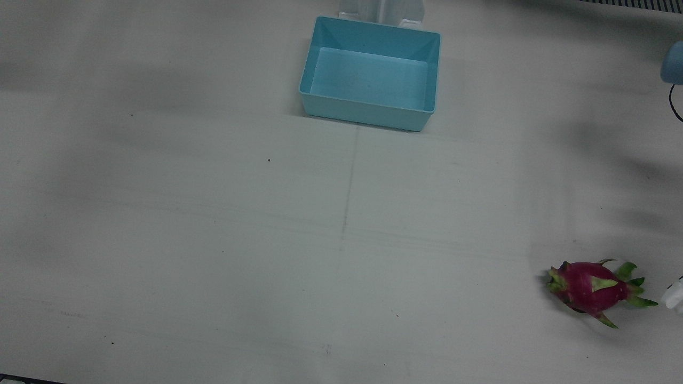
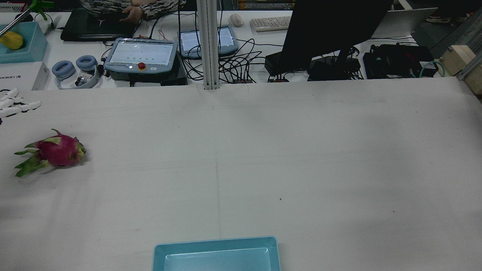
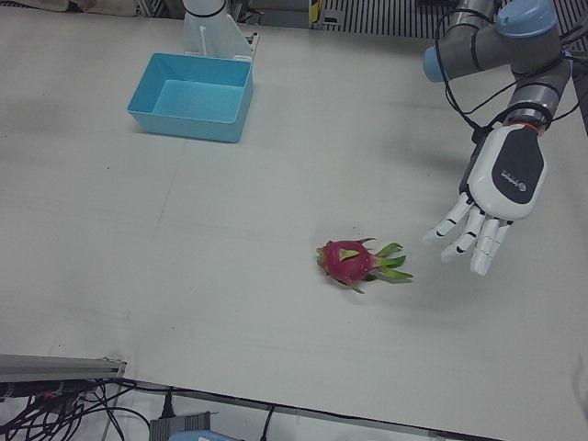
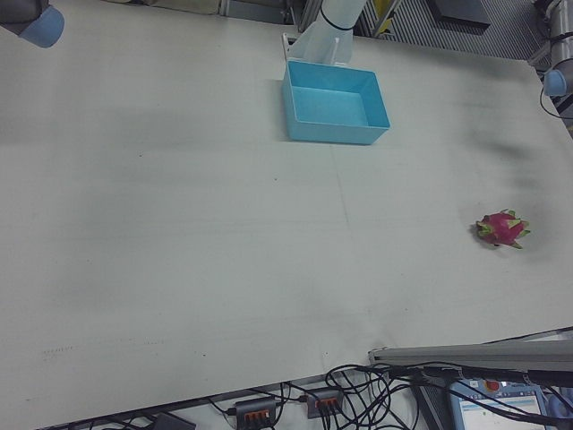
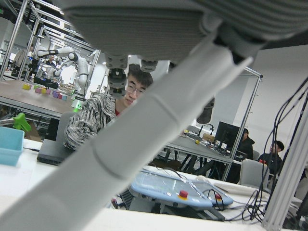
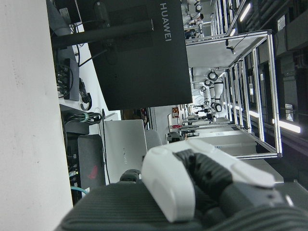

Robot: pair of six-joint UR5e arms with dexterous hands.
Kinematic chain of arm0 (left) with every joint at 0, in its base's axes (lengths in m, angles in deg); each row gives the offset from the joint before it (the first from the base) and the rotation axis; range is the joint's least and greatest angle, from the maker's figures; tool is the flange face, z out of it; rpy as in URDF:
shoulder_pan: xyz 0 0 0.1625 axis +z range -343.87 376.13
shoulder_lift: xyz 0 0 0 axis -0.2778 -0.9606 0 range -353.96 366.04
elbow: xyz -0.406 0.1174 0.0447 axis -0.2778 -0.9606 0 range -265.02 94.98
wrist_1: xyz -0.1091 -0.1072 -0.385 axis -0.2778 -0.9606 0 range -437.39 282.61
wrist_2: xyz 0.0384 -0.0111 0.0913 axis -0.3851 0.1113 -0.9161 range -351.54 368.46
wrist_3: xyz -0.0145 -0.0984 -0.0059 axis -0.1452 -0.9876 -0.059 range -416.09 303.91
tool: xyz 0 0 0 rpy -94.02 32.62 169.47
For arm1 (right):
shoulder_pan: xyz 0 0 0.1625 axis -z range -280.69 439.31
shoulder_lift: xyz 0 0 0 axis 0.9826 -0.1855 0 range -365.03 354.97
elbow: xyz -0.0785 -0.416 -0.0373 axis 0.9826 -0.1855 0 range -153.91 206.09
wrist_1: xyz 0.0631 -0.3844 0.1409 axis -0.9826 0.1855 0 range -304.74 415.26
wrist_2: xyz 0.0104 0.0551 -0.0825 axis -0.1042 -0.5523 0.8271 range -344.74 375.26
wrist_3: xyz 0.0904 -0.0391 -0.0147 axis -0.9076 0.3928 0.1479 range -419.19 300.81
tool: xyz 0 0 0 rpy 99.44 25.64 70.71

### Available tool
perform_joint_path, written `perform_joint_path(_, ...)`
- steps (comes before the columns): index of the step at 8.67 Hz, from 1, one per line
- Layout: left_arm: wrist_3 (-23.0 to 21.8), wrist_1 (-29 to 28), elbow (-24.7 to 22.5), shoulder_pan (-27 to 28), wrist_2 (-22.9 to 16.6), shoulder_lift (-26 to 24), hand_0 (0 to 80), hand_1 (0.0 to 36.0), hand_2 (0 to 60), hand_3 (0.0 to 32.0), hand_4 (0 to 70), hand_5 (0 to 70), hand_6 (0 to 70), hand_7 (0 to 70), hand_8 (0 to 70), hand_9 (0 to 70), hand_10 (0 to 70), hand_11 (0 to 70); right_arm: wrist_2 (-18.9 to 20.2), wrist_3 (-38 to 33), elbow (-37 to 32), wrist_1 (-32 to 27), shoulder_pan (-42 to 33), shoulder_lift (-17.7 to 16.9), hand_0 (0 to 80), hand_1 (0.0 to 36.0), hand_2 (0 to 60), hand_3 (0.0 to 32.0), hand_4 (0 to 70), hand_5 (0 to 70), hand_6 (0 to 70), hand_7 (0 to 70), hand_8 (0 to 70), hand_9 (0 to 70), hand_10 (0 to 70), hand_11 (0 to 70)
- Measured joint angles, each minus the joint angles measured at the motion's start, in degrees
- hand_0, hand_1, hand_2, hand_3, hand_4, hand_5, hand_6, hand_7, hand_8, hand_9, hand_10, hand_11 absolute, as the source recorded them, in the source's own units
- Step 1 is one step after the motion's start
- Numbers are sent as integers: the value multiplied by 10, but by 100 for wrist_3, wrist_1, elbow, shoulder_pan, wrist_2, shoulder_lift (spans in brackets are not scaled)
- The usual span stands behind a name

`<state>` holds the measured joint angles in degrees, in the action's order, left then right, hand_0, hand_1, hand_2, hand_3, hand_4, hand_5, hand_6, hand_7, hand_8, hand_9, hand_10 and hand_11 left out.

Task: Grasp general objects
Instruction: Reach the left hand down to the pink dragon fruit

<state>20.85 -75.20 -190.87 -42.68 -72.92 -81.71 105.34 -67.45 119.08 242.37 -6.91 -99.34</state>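
White and nearly bare, the counter (image 3: 230,276) carries the dragon fruit (image 3: 354,261) lying on its side toward the operators' edge, on the left arm's half. Just beside it, not touching, hangs the left hand (image 3: 491,197), palm down, fingers spread wide and empty. I'd guess the fruit is fairly heavy, firm but bruisable, with floppy green scales that give no purchase, so wrapping the pink body looks wisest. Farther back sits an empty blue bin (image 3: 193,96). The right hand (image 6: 192,178) shows only partly; its state I cannot tell.
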Motion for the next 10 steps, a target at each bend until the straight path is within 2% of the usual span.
perform_joint_path(1, 28, 299, 60, 349, 256, -296, 800, 360, 600, 94, 28, 124, 0, 338, 0, 53, 0, 0, 0, 0, 0, 0, 0, 0, 0, 0, 0, 0, 0, 0, 0, 0, 0, 0, 0, 0)
perform_joint_path(2, 65, 525, 162, 559, 411, -563, 800, 360, 600, 88, 28, 135, 0, 324, 0, 50, 0, 0, -2, 0, 0, 0, 0, 0, 0, 0, 0, 0, 0, 0, 0, 0, 0, 0, 0, 0)
perform_joint_path(4, 248, 710, 408, 730, 693, -811, 800, 360, 600, 118, 5, 48, 0, 287, 0, 43, 0, 0, -2, 0, 0, 0, 0, 0, 0, 0, 0, 0, 0, 0, 0, 0, 0, 0, 0, 0)
perform_joint_path(5, 337, 750, 536, 783, 809, -876, 800, 360, 600, 114, 0, 89, 0, 269, 0, 39, 0, 0, -1, 0, 0, 0, 0, 0, 0, 0, 0, 0, 0, 0, 0, 0, 0, 0, 0, 0)
perform_joint_path(6, 409, 773, 628, 812, 864, -914, 800, 360, 600, 116, 0, 96, 0, 261, 0, 38, 0, 0, 0, 0, 0, 0, 0, -1, 0, 0, 0, 0, 0, 0, 0, 0, 0, 0, 0, 0)
perform_joint_path(7, 511, 786, 684, 823, 891, -930, 800, 360, 600, 126, 0, 44, 0, 255, 0, 37, 0, 0, 0, 0, 0, 0, 0, 0, 0, 0, 0, 0, 0, 0, 0, 0, 0, 0, 0, 0)
perform_joint_path(8, 617, 785, 723, 819, 920, -928, 800, 360, 600, 90, 0, 174, 0, 271, 0, 40, 0, 0, 0, 0, 0, 0, 0, 0, 0, 0, 0, 0, 0, 0, 0, 0, 0, 0, 0, 0)
perform_joint_path(9, 685, 780, 740, 825, 1031, -918, 800, 360, 600, 48, 0, 350, 0, 317, 0, 49, 0, 0, 0, 0, 0, 0, 0, 0, 0, 0, 0, 0, 0, 0, 0, 0, 0, 0, 0, 0)
perform_joint_path(10, 713, 777, 741, 835, 1173, -919, 800, 360, 600, 52, 0, 352, 0, 303, 0, 46, 0, 0, 0, 0, 0, 0, 0, 0, 0, 0, 0, 0, 0, 0, 0, 0, 0, 0, 0, 0)
